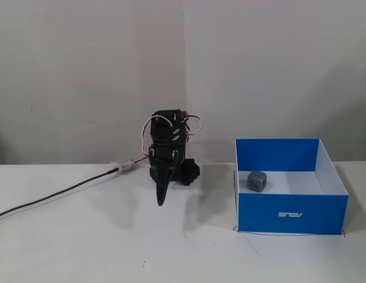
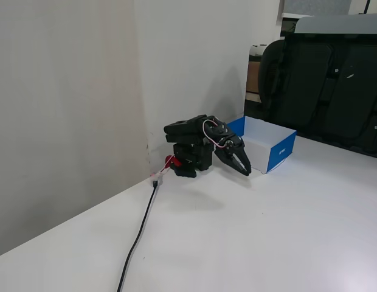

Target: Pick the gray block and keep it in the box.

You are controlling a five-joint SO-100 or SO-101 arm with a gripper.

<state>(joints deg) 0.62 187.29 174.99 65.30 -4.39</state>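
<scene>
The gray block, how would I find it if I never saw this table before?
Look for the bright blue box standing on the white table, to the right of the black robot arm in a fixed view. Peek inside onto its white floor, near the left wall. The gray block is the only thing in there, a small cube with letter marks.

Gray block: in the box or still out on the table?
In. A fixed view shows the gray block resting on the white floor of the box, near its left wall, with the gripper well clear.
</scene>
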